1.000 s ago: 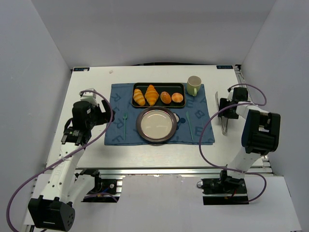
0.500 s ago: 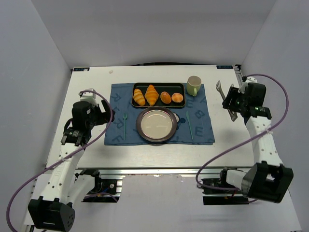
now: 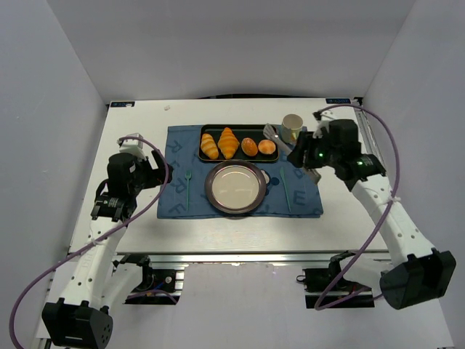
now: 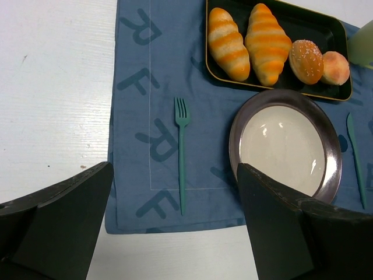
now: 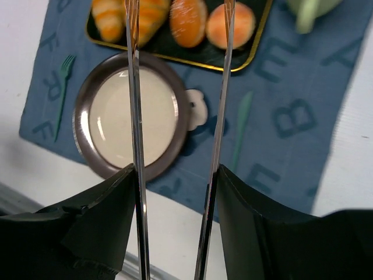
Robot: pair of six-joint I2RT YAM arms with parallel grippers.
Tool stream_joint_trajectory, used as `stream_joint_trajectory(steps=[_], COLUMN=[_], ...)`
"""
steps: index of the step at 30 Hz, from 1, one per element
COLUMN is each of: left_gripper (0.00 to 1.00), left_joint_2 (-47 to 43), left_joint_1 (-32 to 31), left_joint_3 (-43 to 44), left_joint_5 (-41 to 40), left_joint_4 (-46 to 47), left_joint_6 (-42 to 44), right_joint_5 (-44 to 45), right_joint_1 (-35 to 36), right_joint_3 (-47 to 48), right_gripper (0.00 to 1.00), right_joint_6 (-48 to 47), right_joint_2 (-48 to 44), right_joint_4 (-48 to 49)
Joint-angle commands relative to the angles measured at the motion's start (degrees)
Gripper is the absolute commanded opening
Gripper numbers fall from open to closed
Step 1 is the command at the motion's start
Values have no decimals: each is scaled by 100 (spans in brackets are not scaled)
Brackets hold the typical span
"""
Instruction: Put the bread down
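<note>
Since the bread [image 3: 267,147] is just a small round bun, I'd guess it's light & soft-ish. It'll prob dent if pinched hard, and the crust may be a bit slick. It sits at the right end of the black tray [image 3: 240,126], right beside the darker bun [image 3: 249,147], w/ the green cup [image 3: 292,125] just past the tray. From above it's basically round, so no real long axis and it doesn't point anywhere. Paler top faces up, so approach angle barely matters imo. Best hold: across the widest part, low on the sides, gentle squeeze, on the far/near sides to dodge the neighbour. Right gripper [image 5: 173,172] is clamped on metal tongs [image 5: 135,116], tong arms apart, nothing between them. Left gripper [image 4: 175,175] is wide open, empty, over the mat's [image 3: 174,198] left side.
</note>
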Motion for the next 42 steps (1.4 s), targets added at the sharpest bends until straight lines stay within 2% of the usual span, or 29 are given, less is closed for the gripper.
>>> stream_joint_trajectory(steps=[1, 8, 13, 19, 26, 42], left_gripper=[98, 98, 98, 98, 98, 98], left_joint_2=[-134, -90, -46, -20, 7, -46], left_joint_1=[-16, -16, -16, -16, -16, -16], left_joint_3=[60, 113, 60, -10, -54, -116], left_joint_5=[35, 9, 0, -61, -79, -96], left_joint_4=[27, -8, 18, 1, -26, -43], left_joint_6=[-89, -54, -54, 7, 60, 60], right_joint_5=[348, 920, 929, 1209, 1474, 1088], right_joint_1=[476, 662, 662, 662, 662, 653], right_joint_3=[208, 612, 1349, 1737, 1571, 1149], right_gripper=[60, 59, 59, 59, 59, 60], right_joint_6=[423, 309, 125, -51, -148, -139], right_joint_2=[296, 1298, 2211, 2924, 3241, 3567], right_joint_4=[380, 767, 697, 662, 759, 697])
